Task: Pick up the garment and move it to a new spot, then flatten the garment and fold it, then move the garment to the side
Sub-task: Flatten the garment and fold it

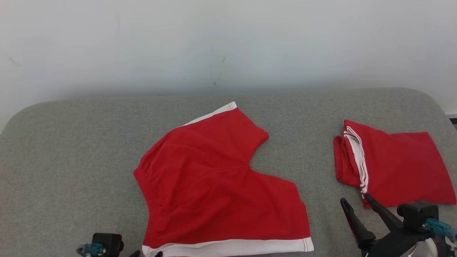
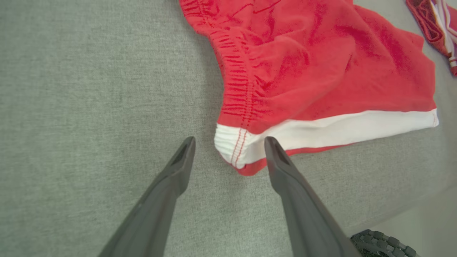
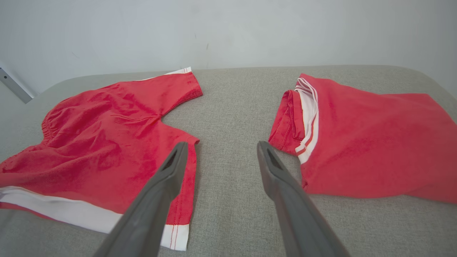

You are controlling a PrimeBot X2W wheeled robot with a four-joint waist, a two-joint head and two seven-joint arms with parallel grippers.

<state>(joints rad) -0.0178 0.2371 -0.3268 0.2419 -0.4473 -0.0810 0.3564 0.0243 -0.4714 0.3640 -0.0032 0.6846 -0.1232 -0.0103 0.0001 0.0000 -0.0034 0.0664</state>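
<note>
- Item under inspection: red shorts (image 1: 217, 185), lying spread near the middle of the grey padded surface (image 1: 71, 160), the notch between the legs facing the robot's right. Some wrinkling is visible; not fully flat.
- Handling assessment: thin knit cloth, judged light, limp and non-fragile. It will sag and bunch when lifted, so a two-corner hold is advisable.
- Recommended hold: the gathered elastic waistband (image 2: 239, 89) where it meets the white band (image 2: 339, 125) along the near edge, a doubled, firmer corner.
- Left gripper (image 2: 229, 140): jaws wide apart, holding nothing, fingertips flanking that same corner.
- Right gripper (image 3: 221, 144): jaws wide apart, holding nothing, over bare surface between the shorts and a folded red garment (image 1: 400, 164) lying apart on the robot's right.
</note>
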